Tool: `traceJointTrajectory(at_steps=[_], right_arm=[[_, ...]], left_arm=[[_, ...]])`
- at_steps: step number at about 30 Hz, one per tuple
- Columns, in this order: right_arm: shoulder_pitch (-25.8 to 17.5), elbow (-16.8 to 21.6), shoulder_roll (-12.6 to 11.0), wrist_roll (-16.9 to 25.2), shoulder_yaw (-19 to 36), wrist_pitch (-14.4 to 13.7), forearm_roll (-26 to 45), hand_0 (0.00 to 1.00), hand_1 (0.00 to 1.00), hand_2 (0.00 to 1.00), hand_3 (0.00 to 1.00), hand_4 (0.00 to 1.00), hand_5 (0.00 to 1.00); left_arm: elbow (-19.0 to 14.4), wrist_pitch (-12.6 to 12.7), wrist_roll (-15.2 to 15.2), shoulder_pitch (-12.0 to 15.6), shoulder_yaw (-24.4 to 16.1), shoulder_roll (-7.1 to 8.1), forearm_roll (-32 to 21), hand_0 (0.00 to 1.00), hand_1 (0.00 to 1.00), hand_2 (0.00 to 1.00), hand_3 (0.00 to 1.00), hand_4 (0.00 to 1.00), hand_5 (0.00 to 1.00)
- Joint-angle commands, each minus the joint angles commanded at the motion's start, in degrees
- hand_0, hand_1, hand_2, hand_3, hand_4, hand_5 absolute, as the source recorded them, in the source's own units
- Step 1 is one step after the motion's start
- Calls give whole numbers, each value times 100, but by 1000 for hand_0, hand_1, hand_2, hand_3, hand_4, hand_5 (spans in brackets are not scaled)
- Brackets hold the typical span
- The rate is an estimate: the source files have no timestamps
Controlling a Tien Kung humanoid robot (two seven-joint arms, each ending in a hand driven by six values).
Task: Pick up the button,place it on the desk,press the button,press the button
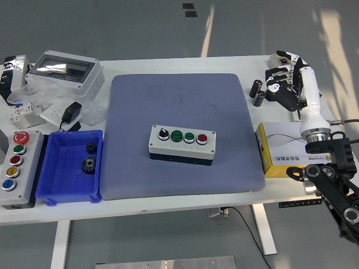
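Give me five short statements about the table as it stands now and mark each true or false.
1. The grey four-button control box lies on the blue-grey mat. True.
2. The right hand is pressing the box's red button. False: it is over the table's far right corner, away from the box.
3. The blue plastic bin holds two dark gears. True.
4. The yellow box sits left of the mat. False: it is on the right.
5. The left hand is over the mat. False: it is out of view.
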Motion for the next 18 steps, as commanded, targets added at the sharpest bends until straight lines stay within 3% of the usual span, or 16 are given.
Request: traceJointTrajectory(at_steps=[18], right_arm=[[53,83,-2,70,158,23,-37,706,749,743,768,685,291]], left_arm=[[0,25,2,-34,3,-13,-56,622,574,537,602,575,168]])
